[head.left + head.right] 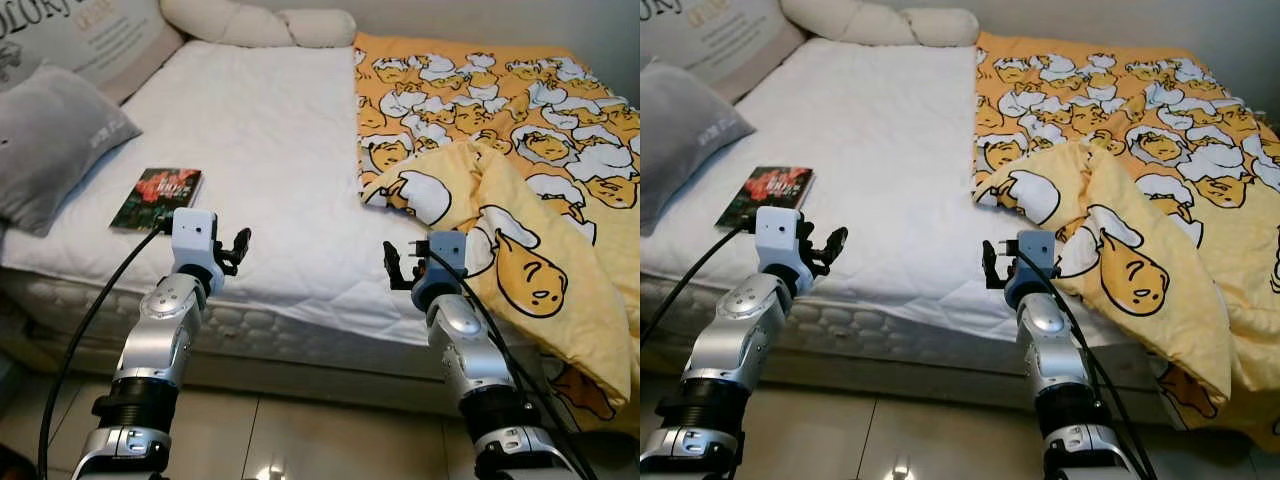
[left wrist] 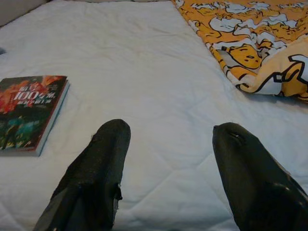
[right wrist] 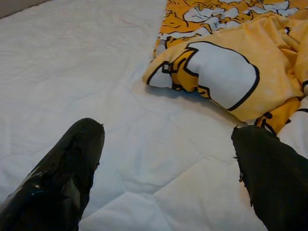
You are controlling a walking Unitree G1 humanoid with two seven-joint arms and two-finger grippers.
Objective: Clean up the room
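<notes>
The yellow blanket [image 1: 520,150] lies rumpled over the right side of the bed [image 1: 270,150] and a book [image 1: 157,197] sits near its left edge, so I judge tidying barely begun. My left end effector [image 1: 238,247] and right end effector [image 1: 396,265] hover at the bed's near edge, both spread open and empty.

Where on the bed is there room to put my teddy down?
The wide white mattress is bare between the dark paperback book and the yellow cartoon-print blanket. It is crowded along the grey pillow and under the rumpled blanket fold.
</notes>
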